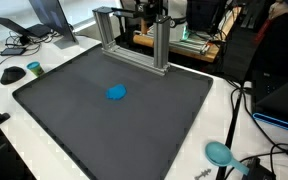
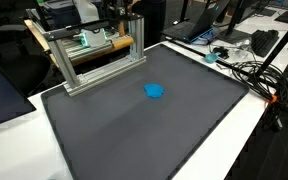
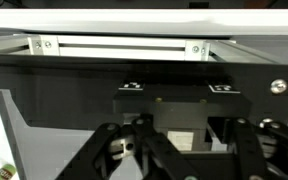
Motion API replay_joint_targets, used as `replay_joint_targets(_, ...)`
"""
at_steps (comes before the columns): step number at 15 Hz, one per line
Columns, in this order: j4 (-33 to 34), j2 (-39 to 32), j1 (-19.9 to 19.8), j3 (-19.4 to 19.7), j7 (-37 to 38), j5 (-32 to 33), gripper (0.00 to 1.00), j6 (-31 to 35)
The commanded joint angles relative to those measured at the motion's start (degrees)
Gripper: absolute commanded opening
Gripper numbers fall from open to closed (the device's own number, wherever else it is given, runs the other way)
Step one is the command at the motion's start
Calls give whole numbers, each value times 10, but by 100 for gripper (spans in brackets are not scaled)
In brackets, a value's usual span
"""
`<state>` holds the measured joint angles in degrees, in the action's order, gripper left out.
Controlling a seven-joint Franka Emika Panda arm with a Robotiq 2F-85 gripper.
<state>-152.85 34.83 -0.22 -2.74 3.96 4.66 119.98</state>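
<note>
A small blue object [image 1: 116,93] lies near the middle of a large dark mat [image 1: 74,120], and shows in both exterior views [image 2: 155,91]. My gripper [image 1: 154,12] is far from it, behind an aluminium frame [image 1: 130,52] at the mat's back edge, also seen in an exterior view [image 2: 116,14]. In the wrist view the gripper [image 3: 184,165] has its dark fingers spread apart with a dark block-like part showing between them. It faces the frame's pale bar [image 3: 114,45] and a dark panel with two marker tags.
The aluminium frame [image 2: 104,68] stands along the mat's [image 2: 134,130] back edge. A teal scoop [image 1: 219,153] and cables lie on the white table near one mat corner. A mouse [image 1: 14,74], a small teal item [image 1: 34,68] and a laptop [image 1: 46,15] sit at another side.
</note>
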Motion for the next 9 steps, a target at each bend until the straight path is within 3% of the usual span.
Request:
replay_joint_targets(1, -25, 28, 13, 14, -33, -11, 94, 18)
replay_joint_targets(3, -23, 30, 9, 12, -31, -6, 100, 13)
replay_joint_targets(9, -13, 39, -8, -10, -9, 37, 100, 17)
